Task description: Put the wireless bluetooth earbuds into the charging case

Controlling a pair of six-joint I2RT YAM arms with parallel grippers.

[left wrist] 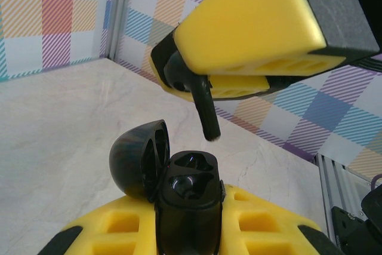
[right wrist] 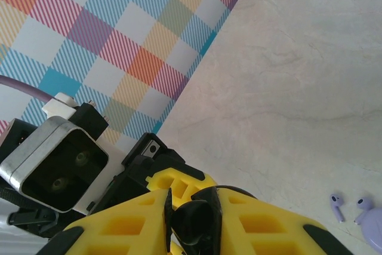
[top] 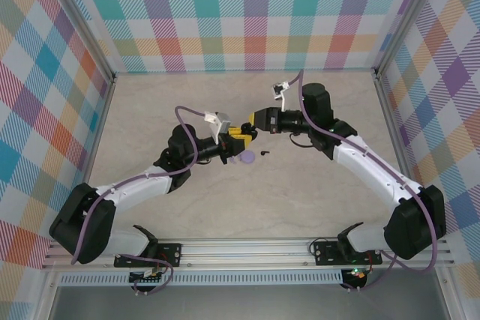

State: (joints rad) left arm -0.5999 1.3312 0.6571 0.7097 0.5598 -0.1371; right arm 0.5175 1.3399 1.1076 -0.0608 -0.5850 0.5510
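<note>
The left end effector [top: 237, 137] is clamped on a glossy black round plastic charging case [left wrist: 190, 192], held above the middle of the worktop [top: 300, 200]. Its hinged lid [left wrist: 140, 156] stands open to the left, exposing two moulded sockets. The right end effector [right wrist: 192, 222] pinches a black stemmed wireless earbud [left wrist: 205, 111] by its head, stem down, just above the case and apart from it. A lavender puck [top: 246, 158] and two lavender earbuds [right wrist: 337, 206] lie on the worktop nearby.
</note>
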